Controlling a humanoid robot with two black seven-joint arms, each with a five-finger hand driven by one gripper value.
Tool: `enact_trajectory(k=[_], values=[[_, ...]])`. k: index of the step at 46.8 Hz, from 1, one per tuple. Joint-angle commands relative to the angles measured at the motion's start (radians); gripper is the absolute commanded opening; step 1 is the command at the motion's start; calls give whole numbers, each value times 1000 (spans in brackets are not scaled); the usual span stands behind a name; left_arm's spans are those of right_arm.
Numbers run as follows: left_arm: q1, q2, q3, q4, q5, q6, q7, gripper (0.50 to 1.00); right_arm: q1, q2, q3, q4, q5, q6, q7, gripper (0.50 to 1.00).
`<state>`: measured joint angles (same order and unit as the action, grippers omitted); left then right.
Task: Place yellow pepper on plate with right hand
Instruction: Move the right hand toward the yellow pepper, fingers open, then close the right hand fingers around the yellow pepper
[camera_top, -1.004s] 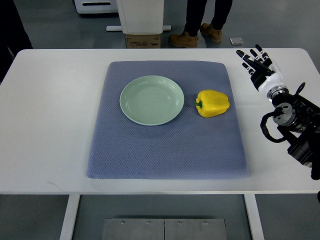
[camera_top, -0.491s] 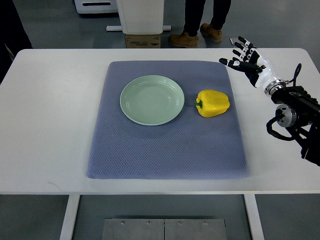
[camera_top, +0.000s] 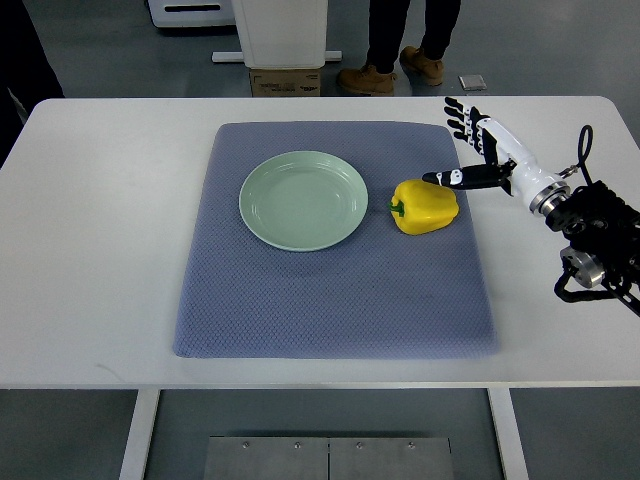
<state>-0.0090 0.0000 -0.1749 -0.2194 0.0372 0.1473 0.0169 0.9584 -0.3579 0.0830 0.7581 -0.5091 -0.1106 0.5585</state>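
White table (camera_top: 110, 250) carries a blue-grey mat (camera_top: 330, 290), and a pale green plate (camera_top: 304, 199) sits on the mat's far half. Just right of the plate, apart from its rim, lies the yellow pepper (camera_top: 426, 206), glossy and lobed, its green stem turned toward the plate. Beside the pepper's right side hovers the right hand (camera_top: 484, 153), fingers (camera_top: 461, 114) spread and holding nothing, thumb nearly at the pepper's edge.

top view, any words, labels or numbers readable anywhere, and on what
None can be read.
Cardboard box on the floor beyond the table: no legible print.
Yellow pepper, plate, mat and right robot hand: no text.
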Motion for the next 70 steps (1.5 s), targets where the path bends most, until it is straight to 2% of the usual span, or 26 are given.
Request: enact_trajectory(k=[1,3,14,26,37,57,70], values=[[0,0,0,0,0,0,0,1000,25,-4,-74,0,-16,-24,34,1000],[0,0,0,0,0,0,0,1000,43,-7,-107,-2,-16,-24,52,1000],[0,0,0,0,0,0,0,1000,123,-47,-253,-2,-19,-23,52,1000],[0,0,0,0,1,0,0,1000,148,-78,-315,6,-26,-21,52,1000],[0,0,0,0,0,0,0,1000,164,-118,-371,107,-28,-21,52,1000],[0,0,0,0,0,0,0,1000,161,-89,-419,95,-57,-40,52,998],[0,0,0,0,0,0,0,1000,166,-26,-463,26,-62,-70,52,983]])
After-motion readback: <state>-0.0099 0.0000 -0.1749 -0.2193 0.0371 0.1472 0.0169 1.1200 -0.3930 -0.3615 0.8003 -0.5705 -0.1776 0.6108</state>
